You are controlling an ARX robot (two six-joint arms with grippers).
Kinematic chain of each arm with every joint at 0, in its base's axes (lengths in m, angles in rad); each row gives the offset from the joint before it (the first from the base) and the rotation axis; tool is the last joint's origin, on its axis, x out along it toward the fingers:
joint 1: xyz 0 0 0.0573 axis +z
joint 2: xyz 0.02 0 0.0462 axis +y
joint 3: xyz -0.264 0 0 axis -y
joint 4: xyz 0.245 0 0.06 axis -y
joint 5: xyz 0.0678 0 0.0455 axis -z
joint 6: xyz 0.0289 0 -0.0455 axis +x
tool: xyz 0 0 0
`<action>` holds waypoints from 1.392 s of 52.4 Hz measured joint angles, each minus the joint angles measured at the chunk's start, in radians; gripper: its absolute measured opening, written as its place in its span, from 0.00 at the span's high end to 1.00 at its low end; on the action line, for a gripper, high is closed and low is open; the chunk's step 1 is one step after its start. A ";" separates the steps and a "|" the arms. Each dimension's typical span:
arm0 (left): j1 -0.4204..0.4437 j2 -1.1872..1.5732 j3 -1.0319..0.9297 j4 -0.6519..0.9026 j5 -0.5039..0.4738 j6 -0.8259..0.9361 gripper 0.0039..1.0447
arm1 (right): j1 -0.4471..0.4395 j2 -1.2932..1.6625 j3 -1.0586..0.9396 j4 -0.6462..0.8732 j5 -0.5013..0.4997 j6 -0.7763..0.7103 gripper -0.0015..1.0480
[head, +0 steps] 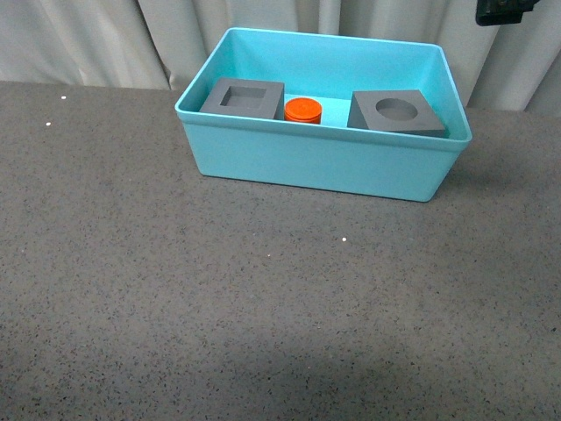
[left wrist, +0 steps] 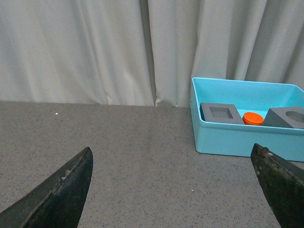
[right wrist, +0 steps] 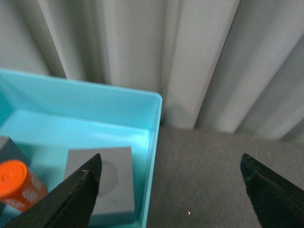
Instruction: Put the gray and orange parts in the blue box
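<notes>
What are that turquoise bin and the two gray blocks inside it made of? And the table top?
The turquoise rectangular bin looks like moulded plastic: smooth walls with a soft sheen. The gray cube with a square recess and the gray cube with a round recess look matte, perhaps plastic or foam; I cannot tell which. The dark speckled table surface looks like coarse felt or rubbery matting, judging by its grain.

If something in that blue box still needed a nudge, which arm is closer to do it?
The right one, probably. Its open gripper hangs in the air just to the right of the blue box; the left gripper sits farther back over bare table.
</notes>
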 joint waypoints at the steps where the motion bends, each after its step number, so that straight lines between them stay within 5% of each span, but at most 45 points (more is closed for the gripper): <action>1: 0.000 0.000 0.000 0.000 0.000 0.000 0.06 | -0.005 -0.003 -0.038 0.084 -0.004 0.001 0.22; 4: 0.000 0.000 0.000 0.000 0.000 0.000 0.06 | -0.023 -0.032 -0.168 0.311 -0.027 0.003 0.34; 9: 0.000 0.000 0.000 0.000 0.000 0.000 0.06 | -0.049 -0.113 -0.283 0.446 -0.050 0.003 0.49; 15: 0.000 0.000 0.000 0.000 0.000 0.000 0.06 | -0.090 -0.241 -0.430 0.483 -0.083 0.005 0.75; 24: 0.000 0.000 0.000 0.000 0.000 0.000 0.06 | -0.120 -0.335 -0.548 0.483 -0.115 0.003 1.00; 42: 0.000 0.000 0.000 0.000 0.000 0.000 0.06 | -0.211 -0.557 -0.751 0.475 -0.223 0.006 0.99; 73: 0.000 0.000 0.000 0.000 0.000 0.000 0.06 | -0.236 -1.044 -0.853 0.089 -0.231 0.006 0.99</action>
